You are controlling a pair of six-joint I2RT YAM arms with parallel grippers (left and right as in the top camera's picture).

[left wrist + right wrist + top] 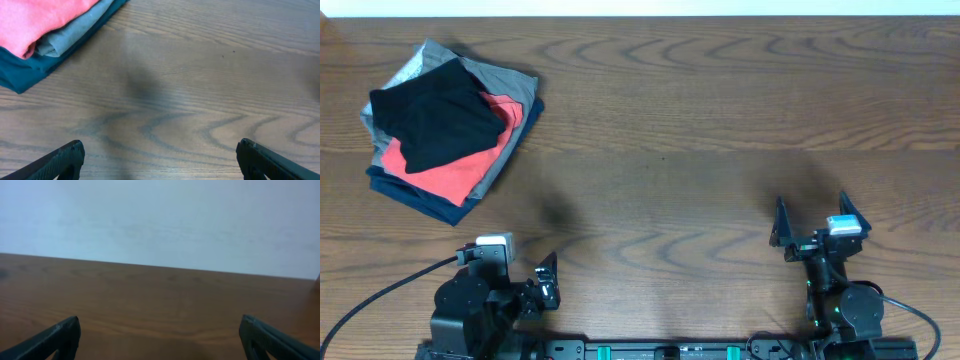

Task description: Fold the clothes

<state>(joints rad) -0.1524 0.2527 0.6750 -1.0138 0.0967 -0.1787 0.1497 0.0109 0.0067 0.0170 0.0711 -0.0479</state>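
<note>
The clothes, a black shirt (438,118), lie bunched on top of a stack of folded garments at the table's far left. In the left wrist view only the stack's red (45,20), grey (75,35) and navy (25,72) layers show at the top left; the black shirt is out of that view. My left gripper (515,258) (160,150) hangs open near the front left, well short of the stack, with bare wood between its fingers. My right gripper (812,215) (160,327) is open at the front right, holding nothing and facing the far table edge.
The wooden table (660,150) stretches between the stack and the right arm. A pale wall (160,220) rises behind the table's far edge. A black cable (380,290) trails from the left arm's wrist camera at the front left.
</note>
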